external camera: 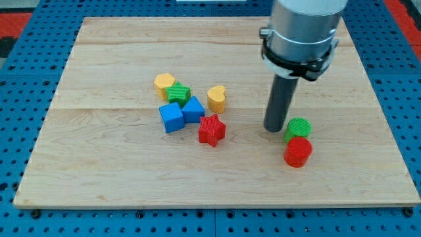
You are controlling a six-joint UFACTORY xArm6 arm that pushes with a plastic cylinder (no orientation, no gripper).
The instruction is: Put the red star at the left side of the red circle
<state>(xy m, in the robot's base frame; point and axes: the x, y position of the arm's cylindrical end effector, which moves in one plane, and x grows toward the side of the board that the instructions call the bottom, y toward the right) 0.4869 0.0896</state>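
My tip is resting on the wooden board just to the view's left of the green cylinder, which is touching the top of the red circle. There are no jaws on this arm to report — only the straight rod, so nothing is opening or closing.

The red star is sitting well to the view's left of the red circle and a little higher in the view, at the lower right edge of a cluster. The blue triangular block is just beside the star on its upper left, the blue cube further left, the green star and the yellow hexagon above those, and the yellow heart above the star.

As I judge it, the push has not yet begun: my tip is standing between the star and the circle, on the wrong side for pushing. To do this well, I am planning to circle round to the star's left flank, squeezing in below the blue blocks without nudging them, then push rightward and slightly down — through the star's centre, since an off-centre contact is likely to spin it away. Stopping short of the circle matters, or the circle itself is going to slide.
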